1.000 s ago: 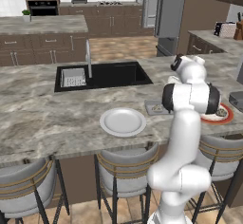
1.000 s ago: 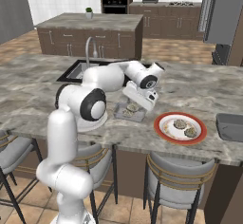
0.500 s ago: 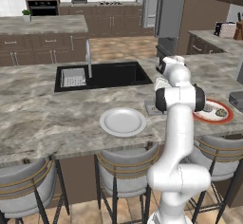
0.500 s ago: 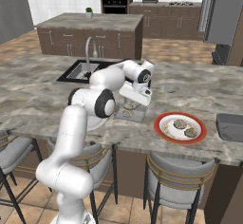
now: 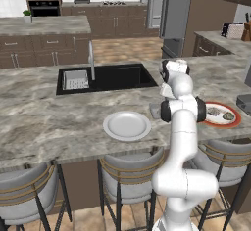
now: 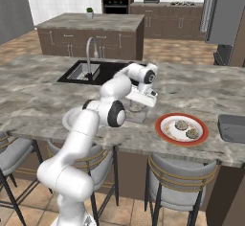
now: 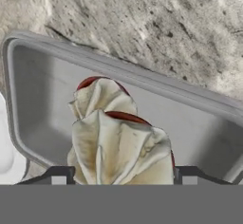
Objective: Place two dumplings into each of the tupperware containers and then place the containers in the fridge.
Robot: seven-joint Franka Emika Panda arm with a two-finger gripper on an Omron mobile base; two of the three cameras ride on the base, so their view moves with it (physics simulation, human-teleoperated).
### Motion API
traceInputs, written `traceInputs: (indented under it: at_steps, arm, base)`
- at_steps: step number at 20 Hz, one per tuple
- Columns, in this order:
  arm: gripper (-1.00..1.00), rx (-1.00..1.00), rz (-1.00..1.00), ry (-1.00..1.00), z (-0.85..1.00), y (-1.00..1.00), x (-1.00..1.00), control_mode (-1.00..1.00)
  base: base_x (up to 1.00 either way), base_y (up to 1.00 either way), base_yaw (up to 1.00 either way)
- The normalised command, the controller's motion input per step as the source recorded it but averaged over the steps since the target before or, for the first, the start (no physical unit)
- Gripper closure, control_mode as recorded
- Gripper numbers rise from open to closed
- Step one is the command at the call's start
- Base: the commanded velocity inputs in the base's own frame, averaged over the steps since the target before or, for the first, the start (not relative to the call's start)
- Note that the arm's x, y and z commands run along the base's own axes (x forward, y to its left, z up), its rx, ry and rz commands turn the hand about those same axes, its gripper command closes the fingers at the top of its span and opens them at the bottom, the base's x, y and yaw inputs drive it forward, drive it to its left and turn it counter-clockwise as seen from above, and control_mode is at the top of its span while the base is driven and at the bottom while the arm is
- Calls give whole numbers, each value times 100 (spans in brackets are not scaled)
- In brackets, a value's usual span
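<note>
the gripper (image 7: 123, 179) stands spread around a pleated, creamy dumpling (image 7: 121, 149), above a smooth grey tray (image 7: 42, 95) with rounded corners, on a veined marble counter (image 7: 156, 23).

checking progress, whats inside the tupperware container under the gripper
Two dumplings lie in the tupperware container, one partly covering the other. The front one hides the floor beneath.

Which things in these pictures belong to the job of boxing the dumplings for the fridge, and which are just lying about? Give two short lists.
Job:
dumplings, two in the near container
two more dumplings on the red plate
near container
second container
fridge
gripper

Lying about:
white plate
sink
tap
stools
</note>
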Motion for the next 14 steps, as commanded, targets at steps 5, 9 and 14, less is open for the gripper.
traceInputs:
  at_steps: [5,9,14]
  arm:
    - [100,-2,1,-1,-30,18,-8,-100]
    - [100,-4,0,0,-24,23,-11,-100]
    - [-100,-1,0,-2,-6,5,-10,-100]
  base:
    - [0,0,0]
    - [0,0,0]
    - [0,0,0]
